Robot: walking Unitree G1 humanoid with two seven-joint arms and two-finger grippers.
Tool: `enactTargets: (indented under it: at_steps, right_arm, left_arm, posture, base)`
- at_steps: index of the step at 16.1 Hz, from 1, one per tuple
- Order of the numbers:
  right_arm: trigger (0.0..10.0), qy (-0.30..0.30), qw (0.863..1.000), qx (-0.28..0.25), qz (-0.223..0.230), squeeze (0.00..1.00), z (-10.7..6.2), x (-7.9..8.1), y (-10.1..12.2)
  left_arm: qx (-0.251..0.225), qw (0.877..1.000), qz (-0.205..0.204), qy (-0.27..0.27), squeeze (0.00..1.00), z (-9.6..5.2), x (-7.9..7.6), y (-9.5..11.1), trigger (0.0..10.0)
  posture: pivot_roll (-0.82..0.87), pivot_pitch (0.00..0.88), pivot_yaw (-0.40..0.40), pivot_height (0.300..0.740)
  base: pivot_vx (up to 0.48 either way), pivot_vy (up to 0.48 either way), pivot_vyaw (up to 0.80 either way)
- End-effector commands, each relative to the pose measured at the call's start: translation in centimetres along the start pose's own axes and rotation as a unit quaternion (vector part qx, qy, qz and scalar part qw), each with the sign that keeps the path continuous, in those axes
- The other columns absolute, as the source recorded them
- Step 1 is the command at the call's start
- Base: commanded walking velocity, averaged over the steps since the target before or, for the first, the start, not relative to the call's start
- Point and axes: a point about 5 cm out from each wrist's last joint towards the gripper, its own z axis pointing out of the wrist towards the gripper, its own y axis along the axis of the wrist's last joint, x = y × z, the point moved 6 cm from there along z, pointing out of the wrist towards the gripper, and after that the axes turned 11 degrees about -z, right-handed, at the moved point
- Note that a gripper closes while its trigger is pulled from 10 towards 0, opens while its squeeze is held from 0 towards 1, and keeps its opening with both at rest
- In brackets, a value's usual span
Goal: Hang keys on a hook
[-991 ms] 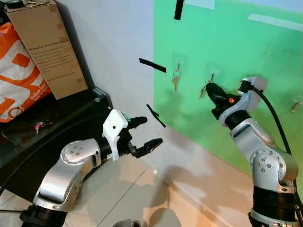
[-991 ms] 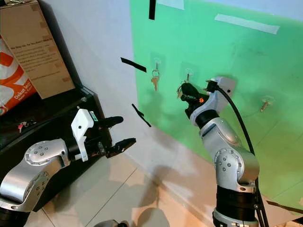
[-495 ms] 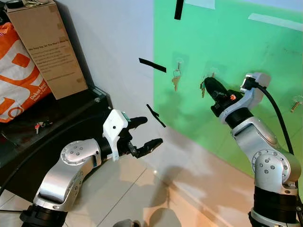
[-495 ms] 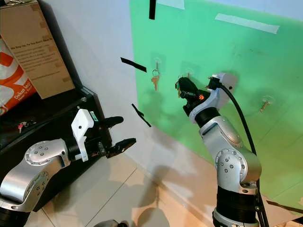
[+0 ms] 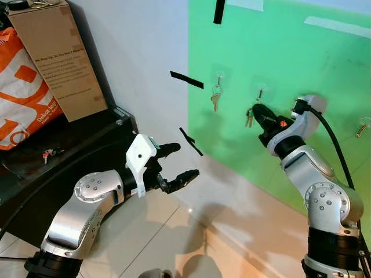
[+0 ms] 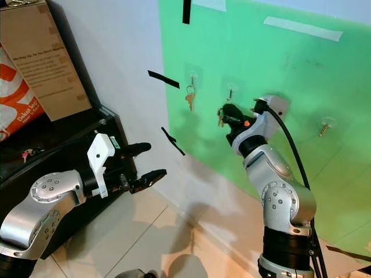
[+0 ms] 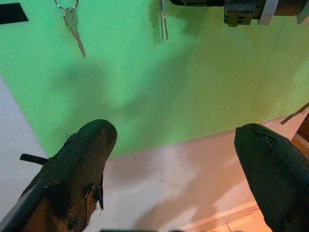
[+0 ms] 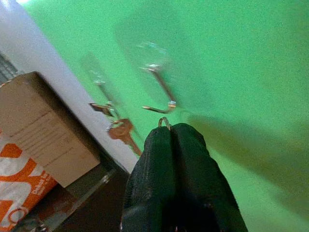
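My right gripper (image 5: 257, 111) is raised against the green wall sheet (image 5: 290, 52) and shut on a set of keys (image 5: 249, 119), which dangle under its tip. In the right wrist view the key ring (image 8: 164, 122) sticks out of the closed fingertips (image 8: 174, 145), just under the bent end of a clear stick-on hook (image 8: 161, 92). That hook (image 5: 260, 92) sits slightly above the gripper. My left gripper (image 5: 178, 160) is held low in front of the white wall, open and holding nothing.
To the left, a second hook carries a key (image 5: 215, 98); a third hook (image 5: 363, 124) is far to the right. A cardboard box (image 5: 58, 58) and an orange bag (image 5: 23, 98) stand on a black cabinet (image 5: 87, 136). Black tape strips (image 5: 186, 80) mark the wall.
My right gripper rose toward the hook half a second ago, then dropped back down. The keys now hang a little lower. My left arm has not moved.
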Motion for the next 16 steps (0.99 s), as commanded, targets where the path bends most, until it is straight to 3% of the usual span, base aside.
enactTargets:
  at_steps: [1,4,11,16]
  right_arm:
    - [10.0,-0.015,1.0,-0.012,0.002,0.0,0.3,-0.4,0.8]
    - [10.0,-0.012,1.0,-0.005,-0.003,0.0,0.2,-0.4,0.5]
    - [10.0,0.072,0.997,-0.026,-0.02,0.0,-0.7,1.9,1.5]
    - [10.0,0.061,0.997,-0.048,-0.014,0.0,-0.5,1.5,2.4]
  left_arm:
    - [0.006,1.0,0.0,0.001,0.0,0.0,0.2,-0.2,10.0]
    - [0.006,1.0,0.0,0.002,0.0,0.0,0.2,-0.2,10.0]
    - [0.006,1.0,0.001,0.003,0.0,0.0,0.3,-0.2,10.0]
    - [0.007,1.0,0.001,0.001,0.0,0.1,0.3,-0.1,10.0]
  posture:
    - [-0.07,0.0,0.06,0.74]
    - [-0.07,0.0,0.059,0.74]
    - [-0.07,0.0,0.059,0.74]
    - [-0.07,0.0,0.066,0.74]
  base:
    - [0.0,0.0,0.0]
    - [0.0,0.0,0.0]
    - [0.0,0.0,0.0]
    - [0.0,0.0,0.0]
